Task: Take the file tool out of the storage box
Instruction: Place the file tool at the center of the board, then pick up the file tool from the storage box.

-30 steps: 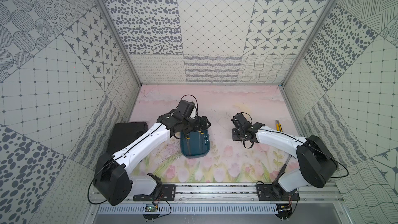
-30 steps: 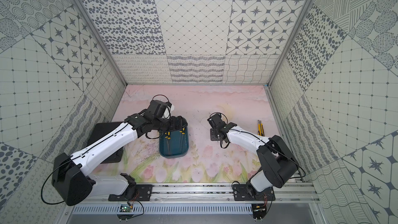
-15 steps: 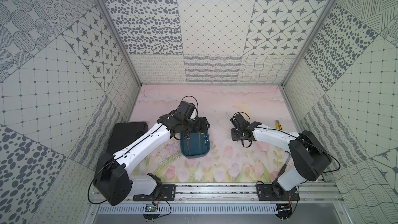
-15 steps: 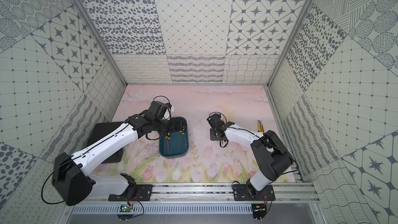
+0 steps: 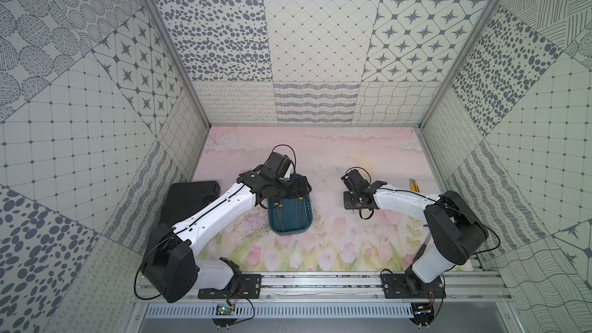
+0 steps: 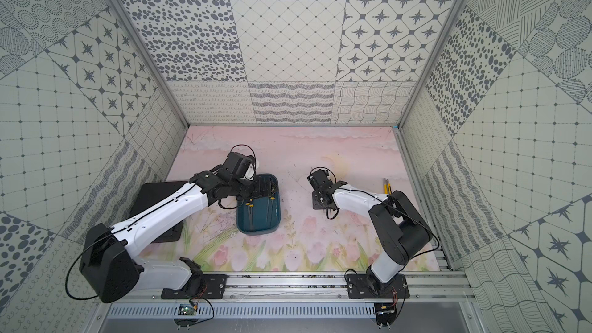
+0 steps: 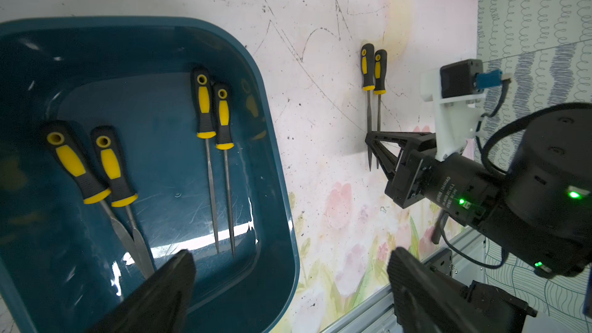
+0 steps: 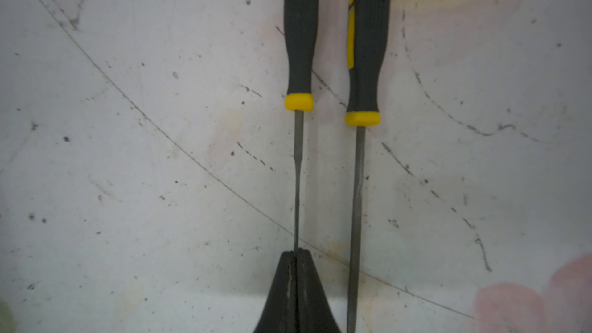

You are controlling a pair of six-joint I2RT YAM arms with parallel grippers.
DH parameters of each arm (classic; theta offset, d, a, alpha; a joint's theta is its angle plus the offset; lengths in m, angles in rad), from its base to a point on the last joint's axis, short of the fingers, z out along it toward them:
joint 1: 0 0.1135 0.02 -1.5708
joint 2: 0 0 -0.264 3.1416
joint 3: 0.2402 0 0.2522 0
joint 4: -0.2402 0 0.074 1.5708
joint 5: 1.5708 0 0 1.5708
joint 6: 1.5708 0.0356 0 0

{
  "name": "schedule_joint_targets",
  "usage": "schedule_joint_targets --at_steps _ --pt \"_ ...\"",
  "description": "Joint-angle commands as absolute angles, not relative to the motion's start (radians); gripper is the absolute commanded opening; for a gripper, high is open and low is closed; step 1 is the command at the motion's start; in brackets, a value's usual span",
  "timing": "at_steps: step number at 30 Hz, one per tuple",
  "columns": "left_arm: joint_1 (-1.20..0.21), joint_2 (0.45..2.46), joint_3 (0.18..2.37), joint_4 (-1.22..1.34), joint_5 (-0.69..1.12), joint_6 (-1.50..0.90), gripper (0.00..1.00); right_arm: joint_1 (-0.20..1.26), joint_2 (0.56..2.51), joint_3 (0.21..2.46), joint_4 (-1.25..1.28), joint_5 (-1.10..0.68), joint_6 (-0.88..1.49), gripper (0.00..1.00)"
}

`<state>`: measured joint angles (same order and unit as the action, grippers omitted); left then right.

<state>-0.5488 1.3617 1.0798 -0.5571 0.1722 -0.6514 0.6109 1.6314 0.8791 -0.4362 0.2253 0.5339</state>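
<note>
Hovering above the storage box (image 7: 144, 43) with left gripper (image 7: 290, 254) spread wide; inside, four yellow-handled files (image 7: 205, 107); right of the box, pinching a file tool (image 8: 299, 43) by its thin shank in right gripper (image 8: 296, 253); just beside, another file (image 8: 365, 59) on the mat (image 8: 128, 155).

Left arm (image 5: 221, 209) stretched forward, left gripper (image 7: 290, 261) spread wide, right arm (image 5: 400, 200) low, right gripper (image 8: 296, 256) pinched shut

flat black case (image 5: 192, 195) by the left wall (image 5: 96, 155); small yellow-and-black item (image 5: 414, 184) by the right wall (image 5: 512, 155).
</note>
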Motion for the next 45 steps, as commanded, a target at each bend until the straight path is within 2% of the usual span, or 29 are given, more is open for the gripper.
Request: schedule_joint_targets --at_steps 1,12,23,28,39,45 --pt "-0.554 1.368 1.087 -0.546 0.143 -0.644 0.98 0.609 1.65 0.88 -0.406 0.231 0.544 0.0" --pt "-0.555 1.37 1.083 -0.539 0.153 -0.654 0.97 0.61 1.648 0.85 -0.404 0.239 0.552 0.0" --pt "-0.554 1.38 1.082 -0.544 0.126 -0.643 0.98 0.612 1.643 0.849 -0.405 0.241 0.552 0.12" --pt "-0.553 1.4 1.089 -0.556 0.076 -0.623 0.98 0.617 1.615 0.851 -0.416 0.239 0.545 0.23" --pt "-0.552 1.463 1.103 -0.561 -0.034 -0.588 0.9 0.656 1.459 0.858 -0.463 0.237 0.507 0.3" --pt "-0.552 1.567 1.165 -0.574 -0.09 -0.569 0.79 0.678 1.296 0.826 -0.457 0.162 0.491 0.44"
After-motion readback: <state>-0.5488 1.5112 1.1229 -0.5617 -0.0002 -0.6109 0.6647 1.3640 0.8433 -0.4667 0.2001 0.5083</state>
